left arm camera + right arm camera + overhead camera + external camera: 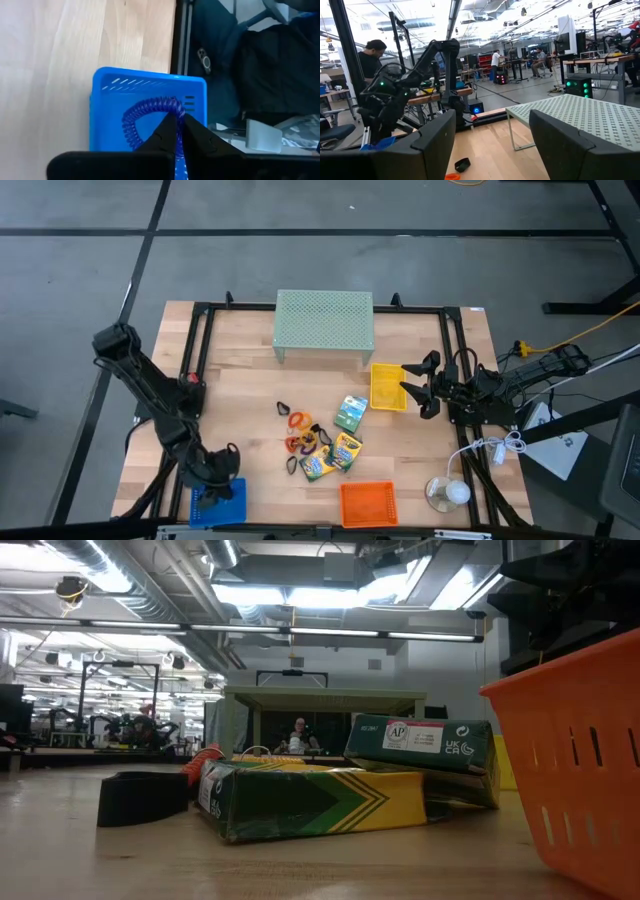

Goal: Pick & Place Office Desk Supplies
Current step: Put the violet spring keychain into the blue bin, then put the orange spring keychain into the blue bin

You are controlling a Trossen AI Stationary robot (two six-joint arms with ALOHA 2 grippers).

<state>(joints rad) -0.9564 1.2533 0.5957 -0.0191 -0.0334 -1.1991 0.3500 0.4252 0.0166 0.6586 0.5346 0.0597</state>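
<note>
high view: crayon boxes (340,448), rings (299,432) and black clips (283,409) are seen clustered mid-worktop (240,390), while the right end effector (418,388) is held open beside the yellow basket (386,387). left wrist view: the left end effector (179,131) is seen closed on a blue coiled ring (145,116) over the blue basket (105,110). right wrist view: the pale green riser (585,117) is seen ahead.

You're in a robotics lab: exposed ceiling ducts (150,580), strip lights, people (371,57) at workbenches (600,60), other rigs at 9 o'clock in the low view.
</note>
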